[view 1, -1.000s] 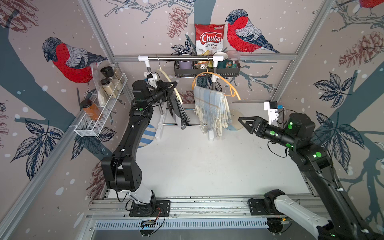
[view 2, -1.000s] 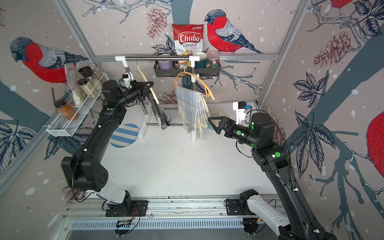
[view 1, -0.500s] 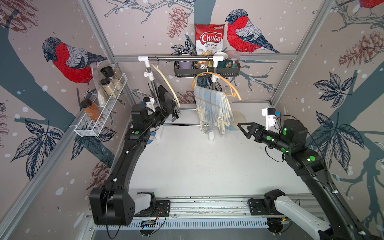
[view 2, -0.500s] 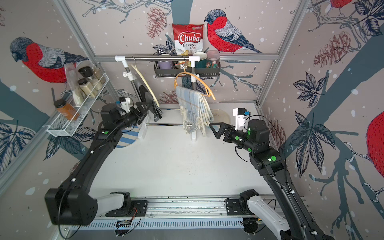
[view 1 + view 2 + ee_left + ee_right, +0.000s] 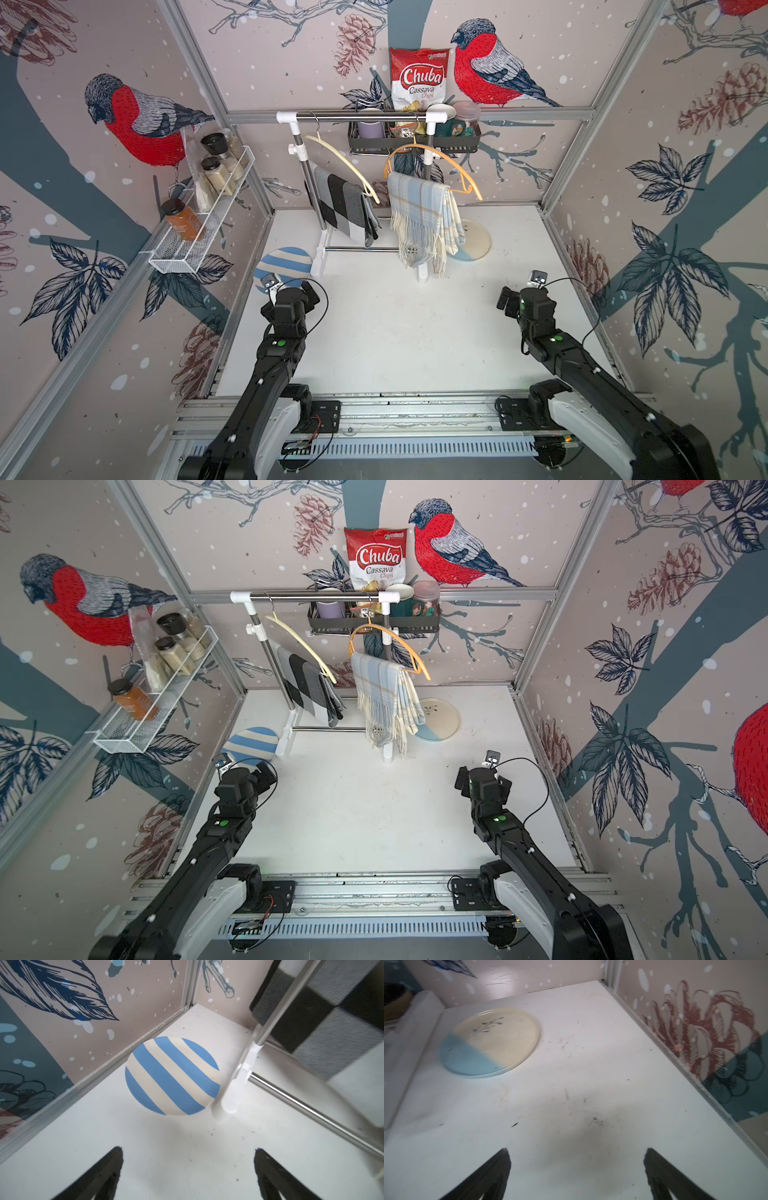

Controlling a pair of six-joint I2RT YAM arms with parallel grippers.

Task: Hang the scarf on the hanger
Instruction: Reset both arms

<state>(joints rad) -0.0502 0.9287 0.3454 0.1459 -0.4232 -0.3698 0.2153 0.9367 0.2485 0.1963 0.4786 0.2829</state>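
a: where is the scarf?

b: in both top views the grey and black checked scarf (image 5: 345, 208) is draped over the lower arm of a cream hanger (image 5: 347, 160). the hanger hooks on the metal rail (image 5: 357, 117) of a white clothes rack, which stands at twelve o'clock on the white table (image 5: 395, 332).

a: anything next to it?

b: toward three o'clock from it, a pale blue plaid scarf (image 5: 419, 220) with a fringe hangs from an orange hanger (image 5: 436, 160) on the same rail. the two scarves are near each other; i cannot tell whether they touch.

a: and the pincers?

b: the left gripper (image 5: 188, 1149) sits at about eight o'clock on the table, well apart from the rack. its wrist view shows both black fingers spread wide with only table surface between them, so it holds nothing. the right gripper (image 5: 577, 1149) is at about four o'clock, its fingers equally wide and likewise empty.

a: what lies on the table?

b: a blue and cream striped plate (image 5: 172, 1076) lies flat at ten o'clock, just beside the rack's white foot (image 5: 230, 1095). a cream plate with a blue segment (image 5: 492, 1043) lies at about two o'clock, partly behind the plaid scarf's fringe in both top views. a wire shelf (image 5: 199, 224) holding jars is fixed to the wall at nine o'clock.
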